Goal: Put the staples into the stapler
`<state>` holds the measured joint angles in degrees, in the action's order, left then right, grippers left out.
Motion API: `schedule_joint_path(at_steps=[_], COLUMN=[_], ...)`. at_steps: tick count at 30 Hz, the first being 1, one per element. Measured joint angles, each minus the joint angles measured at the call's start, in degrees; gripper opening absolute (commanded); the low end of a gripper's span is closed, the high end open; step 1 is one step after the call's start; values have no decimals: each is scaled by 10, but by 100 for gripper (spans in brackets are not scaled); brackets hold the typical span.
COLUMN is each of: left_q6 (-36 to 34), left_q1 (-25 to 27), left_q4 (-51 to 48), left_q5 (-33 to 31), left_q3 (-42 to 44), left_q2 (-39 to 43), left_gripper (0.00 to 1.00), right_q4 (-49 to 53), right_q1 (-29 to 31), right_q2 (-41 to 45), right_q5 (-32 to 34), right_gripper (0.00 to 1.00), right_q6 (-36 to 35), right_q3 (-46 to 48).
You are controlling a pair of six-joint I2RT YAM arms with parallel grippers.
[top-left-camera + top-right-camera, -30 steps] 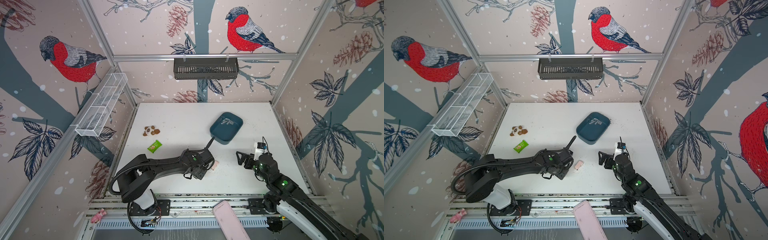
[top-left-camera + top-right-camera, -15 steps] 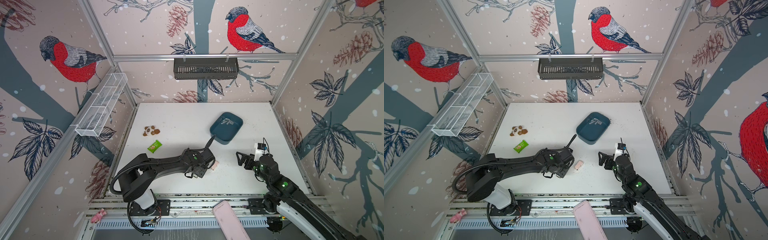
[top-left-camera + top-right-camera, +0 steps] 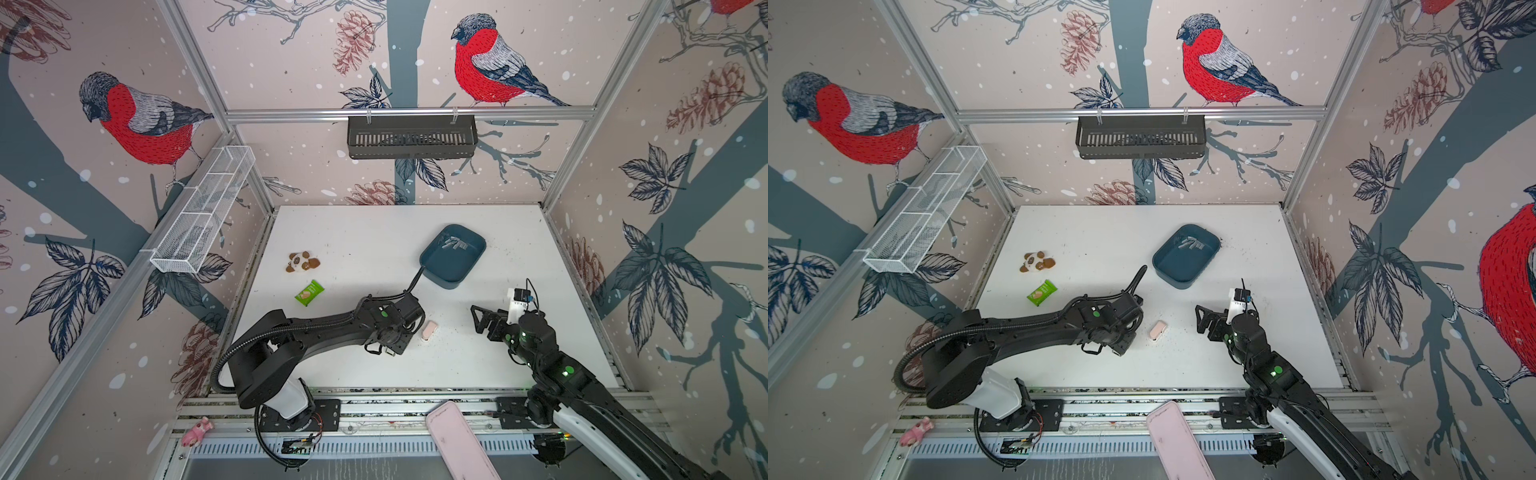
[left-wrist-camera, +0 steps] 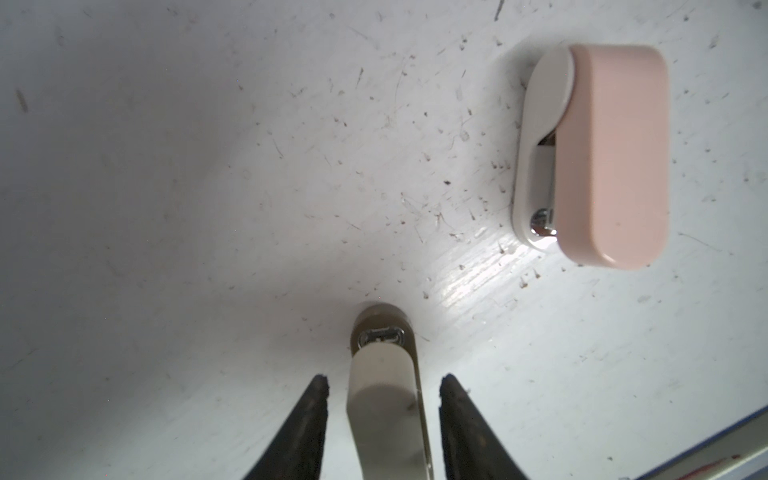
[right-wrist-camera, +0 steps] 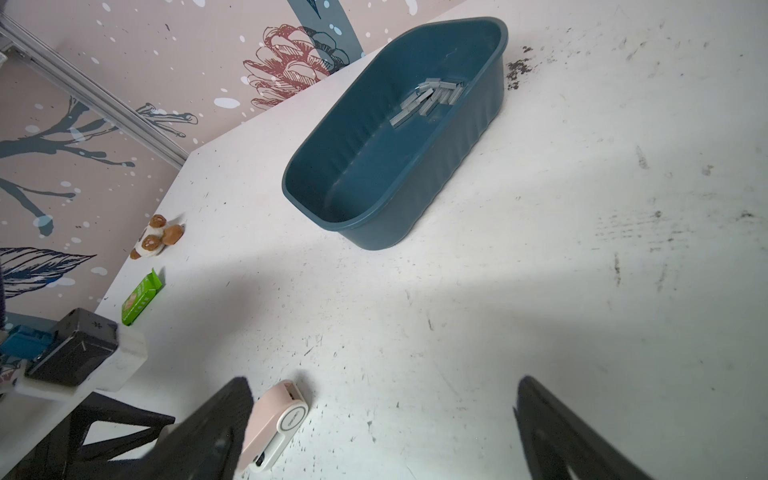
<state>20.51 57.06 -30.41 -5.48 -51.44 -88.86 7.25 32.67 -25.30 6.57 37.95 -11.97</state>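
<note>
**Left jaws slacken around cream stapler; staples untouched**

Over the last second almost nothing has shifted on the table (image 3: 374, 232): the left arm has drawn back a little to the left, and the right has barely moved. The other change is at the left gripper (image 4: 384, 378). Its jaws have eased apart a little and now stand either side of the cream stapler (image 4: 382, 399), a thin gap each side, gripping nothing. I take that as the stapler set down, with loading not begun.

The right gripper (image 5: 383, 380) hangs spread wide and empty. The blue tray (image 3: 451, 279) lies well apart, toward the back. The pink stapler (image 3: 428, 330) lies on its side between the grippers.

The cream stapler has a cream top over a tan base, with metal at its far end. Whether it is opened I cannot tell. The staples (image 5: 428, 99), short grey strips, are heaped at one end of the tray.
</note>
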Motion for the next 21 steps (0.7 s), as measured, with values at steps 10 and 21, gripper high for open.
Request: schedule_joint_path(at_steps=[10, 21], left_q6=[-10, -10], left_q1=[-3, -3], left_q4=[0, 14], left_q5=[6, -12], left_q3=[0, 7], left_q2=[-8, -19], left_gripper=[34, 45], right_q4=[3, 3], right_q1=[0, -1], right_q2=[-2, 18], right_q5=[1, -6], right_gripper=[100, 100], right_q6=[-3, -9], right_q3=[-2, -4])
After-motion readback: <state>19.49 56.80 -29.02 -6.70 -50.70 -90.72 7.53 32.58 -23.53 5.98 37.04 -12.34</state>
